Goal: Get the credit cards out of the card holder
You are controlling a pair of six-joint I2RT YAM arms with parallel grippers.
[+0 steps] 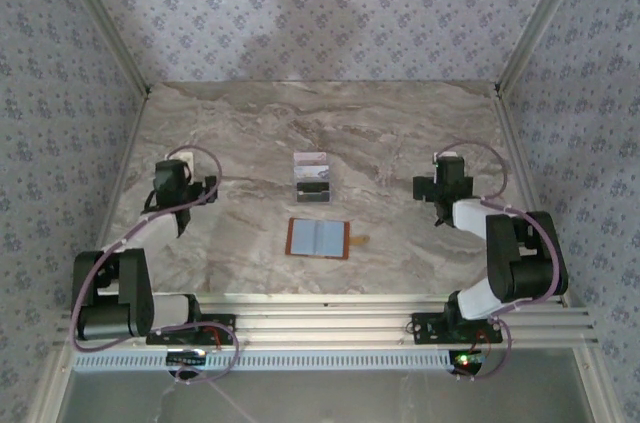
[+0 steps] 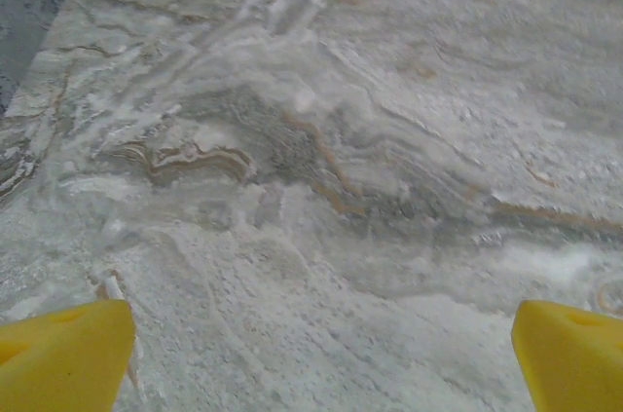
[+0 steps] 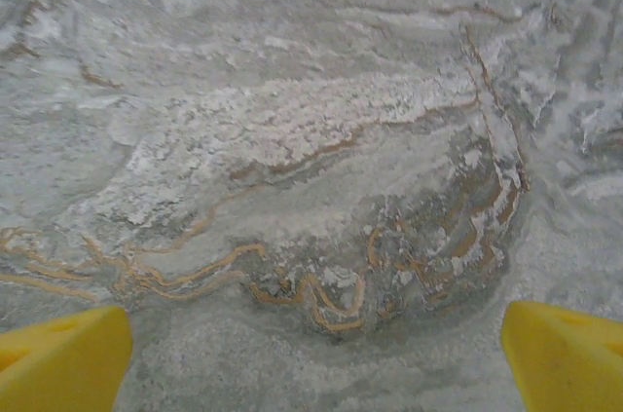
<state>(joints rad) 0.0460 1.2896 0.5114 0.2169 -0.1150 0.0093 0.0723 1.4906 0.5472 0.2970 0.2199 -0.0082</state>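
Observation:
The card holder (image 1: 318, 239) lies open and flat at the table's middle, grey-blue lining up, brown rim around it, a small tab at its right side. Just beyond it the credit cards (image 1: 313, 176) lie on the marble: a pale whitish-lilac one at the back, a grey-blue one and a dark one in front. My left gripper (image 1: 181, 215) hangs over bare marble left of them; its yellow fingertips (image 2: 63, 354) stand far apart, open and empty. My right gripper (image 1: 437, 211) is over bare marble to the right, its yellow fingertips (image 3: 565, 358) also wide apart with nothing between.
The marble table (image 1: 240, 123) is boxed in by patterned walls at the back and sides, with metal rails along the edges (image 1: 510, 143). An aluminium rail (image 1: 330, 328) carrying the arm bases runs along the near edge.

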